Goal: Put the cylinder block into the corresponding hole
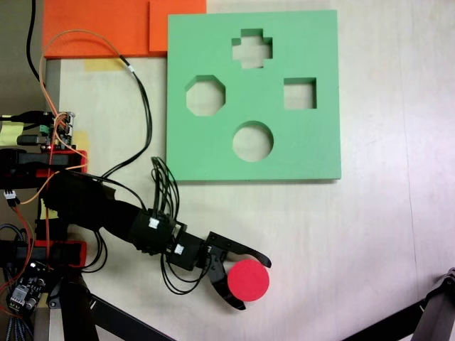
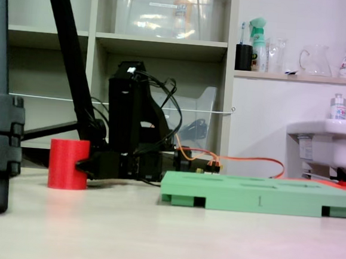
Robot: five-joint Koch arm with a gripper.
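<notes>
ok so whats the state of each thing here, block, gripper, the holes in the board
cylinder block: upright on the table, between the gripper's jaws, not lifted
gripper: open, jaws either side of the block; whether they touch it cannot be told
green board: flat on the table
circular hole: empty
octagonal hole: empty
square hole: empty
cross-shaped hole: empty

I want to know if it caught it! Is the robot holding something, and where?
The gripper has its jaws around the round side of the short red foam cylinder, which stands on the table; a firm grip cannot be told.
</notes>
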